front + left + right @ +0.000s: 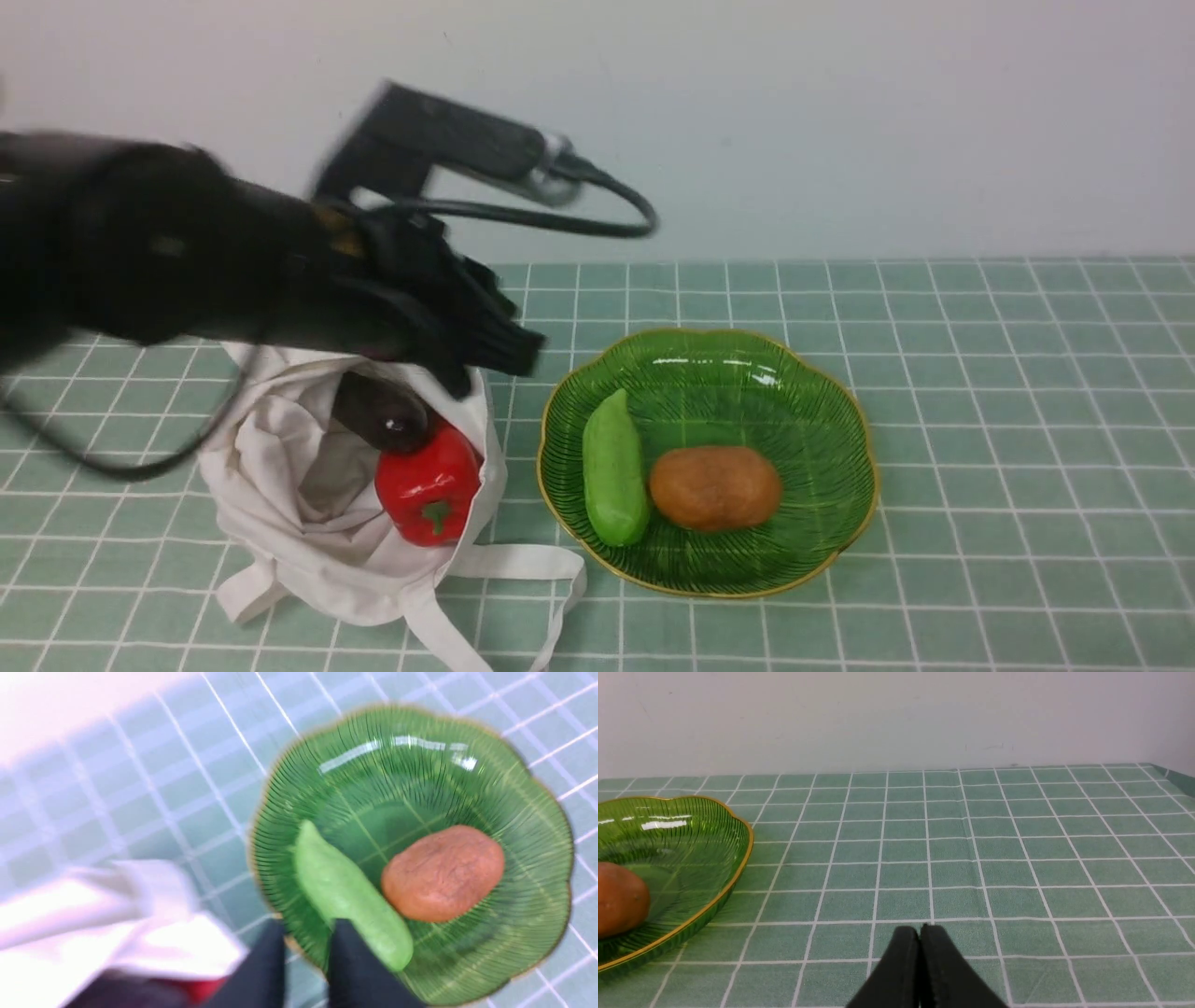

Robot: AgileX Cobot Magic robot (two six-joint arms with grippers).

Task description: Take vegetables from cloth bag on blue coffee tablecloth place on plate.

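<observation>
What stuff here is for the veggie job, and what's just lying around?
For the job:
- cloth bag
- eggplant
- red bell pepper
- green cucumber
- brown potato
- green plate
- checked tablecloth

Just lying around:
- nothing I can see

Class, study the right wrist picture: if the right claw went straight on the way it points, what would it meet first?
Probably the gridded tablecloth ahead of the right claw; its height and tilt are hard to judge.
</observation>
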